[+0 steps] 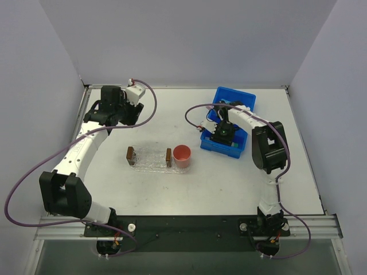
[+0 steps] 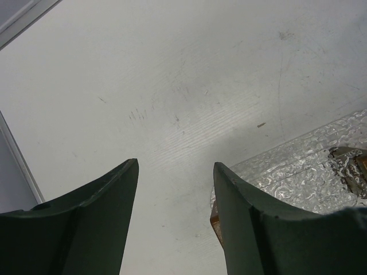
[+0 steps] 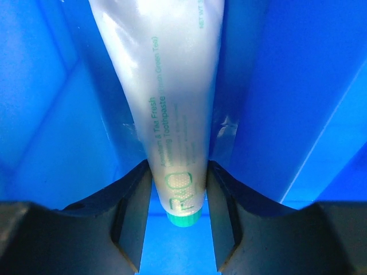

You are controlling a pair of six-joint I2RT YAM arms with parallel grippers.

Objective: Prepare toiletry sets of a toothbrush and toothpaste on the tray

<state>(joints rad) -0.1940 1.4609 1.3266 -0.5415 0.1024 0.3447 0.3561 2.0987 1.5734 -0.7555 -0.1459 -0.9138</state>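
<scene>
cup (image 1: pixel 182 156) right of tray (image 1: pixel 148 156), bin (image 1: pixel 245 98) farther right

Table (image 1: pixel 172 195): white matt top filling the middle of the overhead frame; fine scuffs show in the left wrist view.
Back wall (image 1: pixel 189 40): plain pale lilac-grey panel across the top.
Left wall (image 1: pixel 34 114): same pale panel, slanting inward.
Right wall (image 1: pixel 338 103): likewise.
Lower edge: black plate (image 1: pixel 189 226) and aluminium rail (image 1: pixel 321 228).
Light: soft, even, faint shadows.
</scene>
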